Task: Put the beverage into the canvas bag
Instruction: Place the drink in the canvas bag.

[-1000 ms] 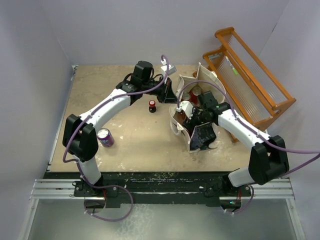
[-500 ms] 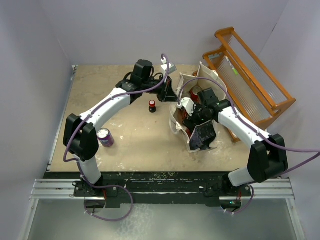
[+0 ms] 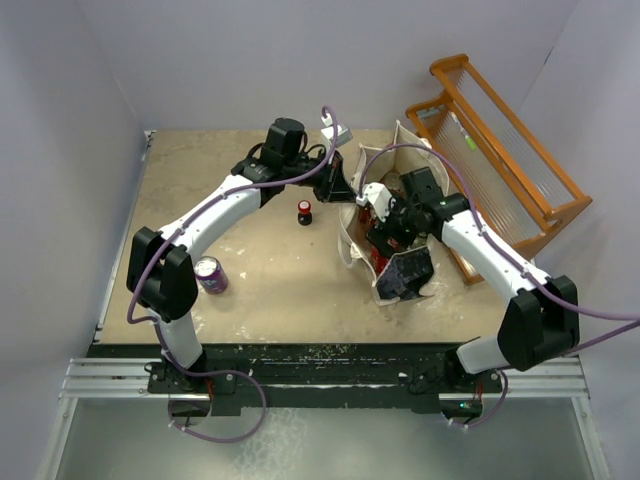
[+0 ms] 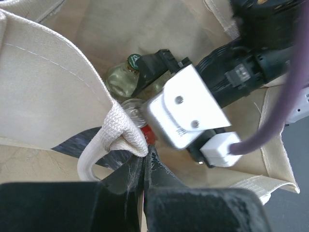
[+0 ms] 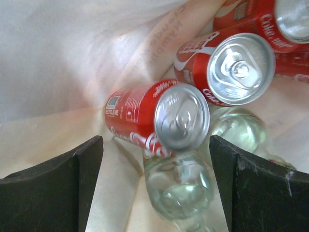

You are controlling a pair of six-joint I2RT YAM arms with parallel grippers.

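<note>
On the tabletop (image 3: 250, 290), toward its right edge, stands the cream canvas tote bag (image 3: 405, 272); the left jaws are clenched on its loop handle (image 4: 113, 140). The right jaws stand released inside, either side of the red cola can (image 5: 159, 121) lying there; best raise them straight, clear of the rim

Both arms look identical tbh: left arm (image 3: 215, 215) and right arm (image 3: 480, 250) have smooth white shells between chunky black joints, with a purple cable (image 4: 288, 96) looping along each. The right gripper (image 5: 154, 145) has fat black fingers (image 5: 53, 188), and its wrist has a white block (image 4: 186, 113) with two screws.
</note>
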